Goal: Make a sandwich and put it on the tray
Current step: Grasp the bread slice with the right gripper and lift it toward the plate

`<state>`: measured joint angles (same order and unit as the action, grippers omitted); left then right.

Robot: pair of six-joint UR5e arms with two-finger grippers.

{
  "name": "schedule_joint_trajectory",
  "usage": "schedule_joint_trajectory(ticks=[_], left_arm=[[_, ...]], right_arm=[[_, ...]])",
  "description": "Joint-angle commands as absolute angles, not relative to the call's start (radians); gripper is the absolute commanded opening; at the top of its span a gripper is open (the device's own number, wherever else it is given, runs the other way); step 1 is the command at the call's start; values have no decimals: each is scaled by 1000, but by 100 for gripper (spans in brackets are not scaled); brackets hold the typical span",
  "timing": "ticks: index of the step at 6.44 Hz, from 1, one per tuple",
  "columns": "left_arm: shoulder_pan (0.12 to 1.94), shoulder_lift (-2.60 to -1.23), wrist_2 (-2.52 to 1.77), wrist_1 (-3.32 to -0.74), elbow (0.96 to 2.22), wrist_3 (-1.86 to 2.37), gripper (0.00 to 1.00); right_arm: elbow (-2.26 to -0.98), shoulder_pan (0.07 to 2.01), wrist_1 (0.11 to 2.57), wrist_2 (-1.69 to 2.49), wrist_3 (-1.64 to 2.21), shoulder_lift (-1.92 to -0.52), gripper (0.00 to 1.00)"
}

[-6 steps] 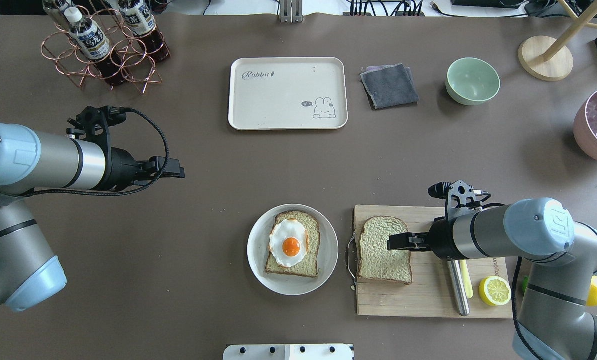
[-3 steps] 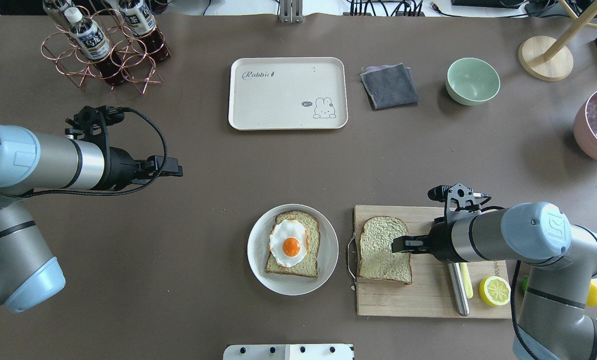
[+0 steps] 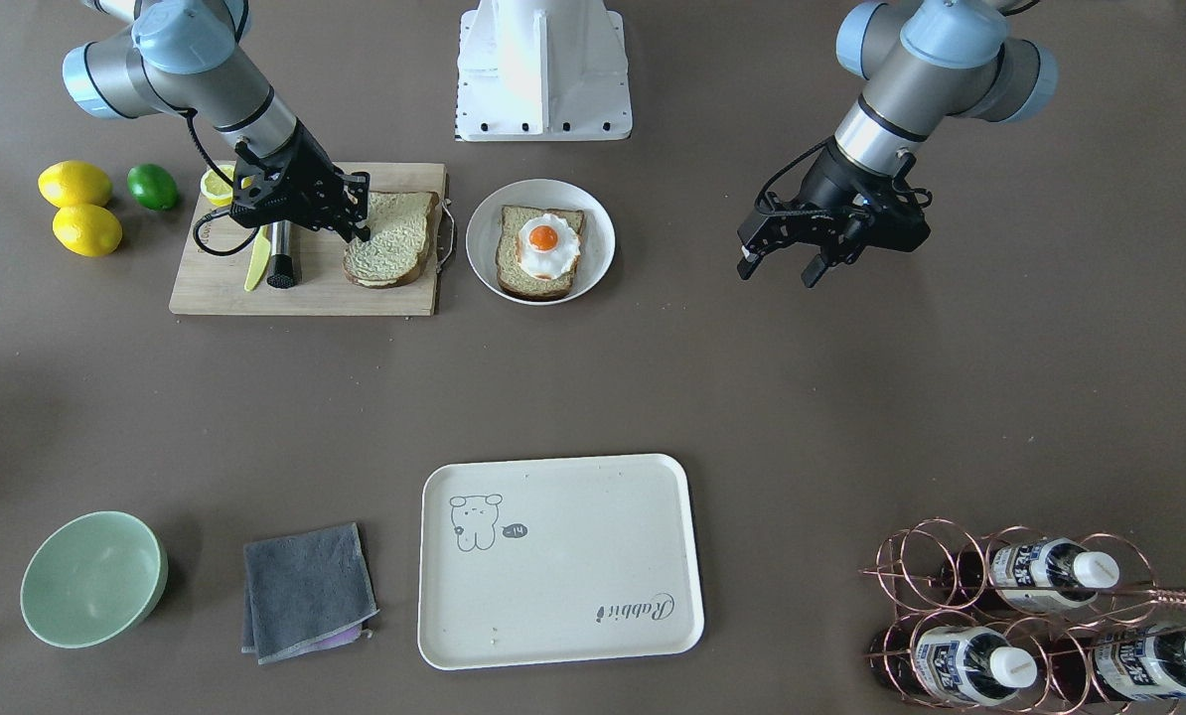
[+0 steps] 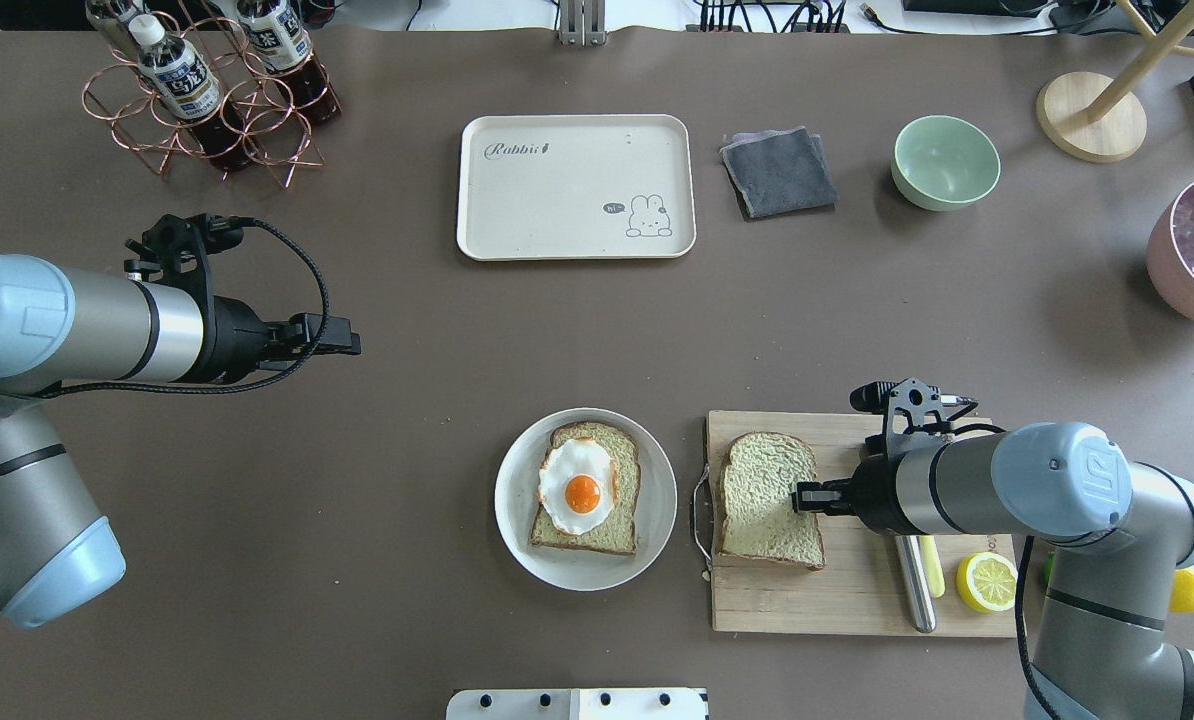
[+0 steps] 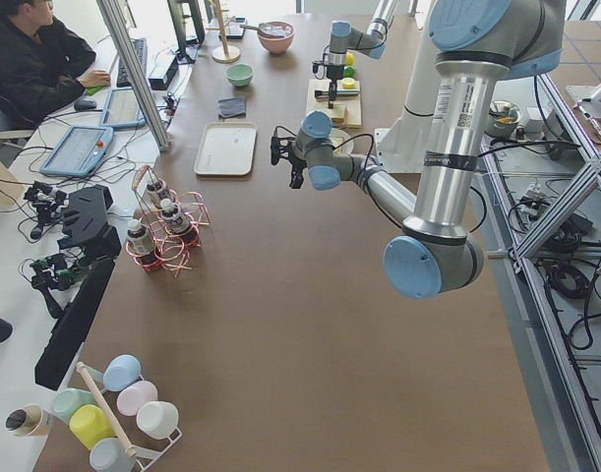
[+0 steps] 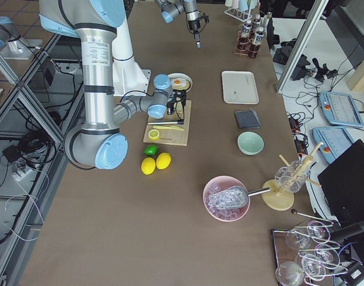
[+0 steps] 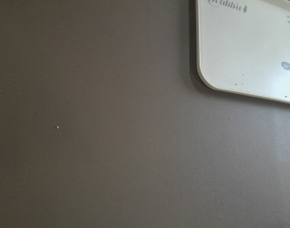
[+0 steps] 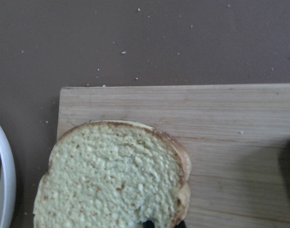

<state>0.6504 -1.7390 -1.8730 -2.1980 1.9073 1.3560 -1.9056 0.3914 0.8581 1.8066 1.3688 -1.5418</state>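
Reference point: the plate (image 4: 513, 535), which stands on the table (image 4: 377, 480) at mid-width, near the robot's edge.

1. Rack (image 4: 207, 110): far left of the plate and well beyond it, by the far table edge. It holds bottles.
2. Left hand (image 3: 777, 270): left of the plate and slightly beyond it, well apart, above bare table. The fingers are spread and grip nothing.
3. Tray (image 4: 537, 210): straight beyond the plate, well apart. Its face is bare.
4. Lower slice (image 4: 619, 525): flat on the plate. The egg (image 4: 577, 485) lies on top of it, yolk up.
5. Board (image 4: 857, 590): just right of the plate, not touching it. A wire handle (image 4: 699, 510) sits on the edge that faces the plate.
6. Second slice (image 4: 762, 500): flat on the board, at the end nearest the plate.
7. Right hand (image 4: 800, 497): low over the board, at the edge of the second slice farthest from the plate. The right wrist view shows a dark fingertip at that edge. The views do not show whether the fingers clamp the slice.
8. Rod (image 4: 915, 585) and lemon half (image 4: 989, 582): on the board, right of the second slice, at the end away from the plate.
9. Cloth (image 4: 779, 172) and bowl (image 4: 945, 162): beyond the plate and to its right, in line with the tray.
10. Two lemons (image 3: 74, 184) and a lime (image 3: 152, 187): on the table past the board's end farthest from the plate.
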Motion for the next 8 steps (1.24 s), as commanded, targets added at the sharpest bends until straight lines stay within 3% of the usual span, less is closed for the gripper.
schedule_joint_trajectory(ticks=[1, 4, 8], left_arm=[[650, -1732, -1873, -2198, 1908, 1356, 97], [650, -1730, -1873, -2198, 1905, 1356, 97], [647, -1726, -1873, -2200, 1904, 1356, 97]], right_arm=[[-1949, 429, 850, 1845, 1399, -1542, 0], [-1976, 478, 847, 1897, 1401, -1522, 0], [-1864, 424, 859, 1841, 1407, -1300, 0]])
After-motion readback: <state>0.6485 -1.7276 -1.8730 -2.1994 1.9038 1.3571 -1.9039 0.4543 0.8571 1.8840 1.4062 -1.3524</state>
